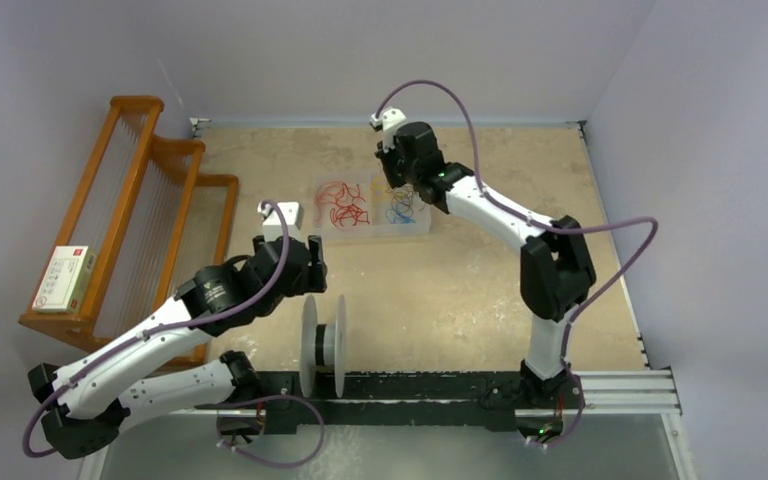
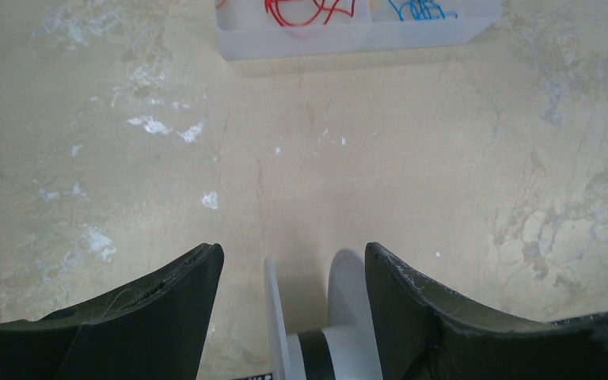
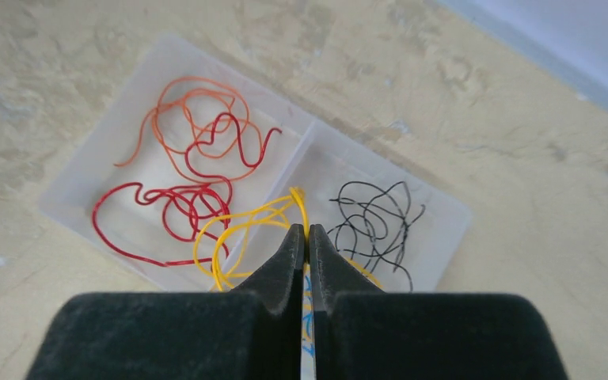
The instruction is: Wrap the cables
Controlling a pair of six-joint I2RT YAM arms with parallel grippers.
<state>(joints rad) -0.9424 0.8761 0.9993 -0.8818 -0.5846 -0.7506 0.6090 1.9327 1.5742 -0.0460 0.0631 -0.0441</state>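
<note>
The cables (image 3: 293, 202) are thread-thin, curly yellow strands looped in the clear tray (image 3: 79, 174) at the table's far side, crossing its divider. The right gripper (image 3: 307, 237) is clenched on them. Nearer, the left gripper (image 2: 293, 261) hangs released above the white spool (image 2: 348, 301).

The yellow cables (image 3: 241, 226) are pinched between the pressed-together fingers (image 3: 281, 269) of the right gripper (image 3: 307, 231), which hide all but slivers of the blue wires (image 3: 308, 326) — and the left wrist view cuts the tray (image 2: 348, 43) off at its top edge, the white spool (image 2: 354, 297) at its bottom.
</note>
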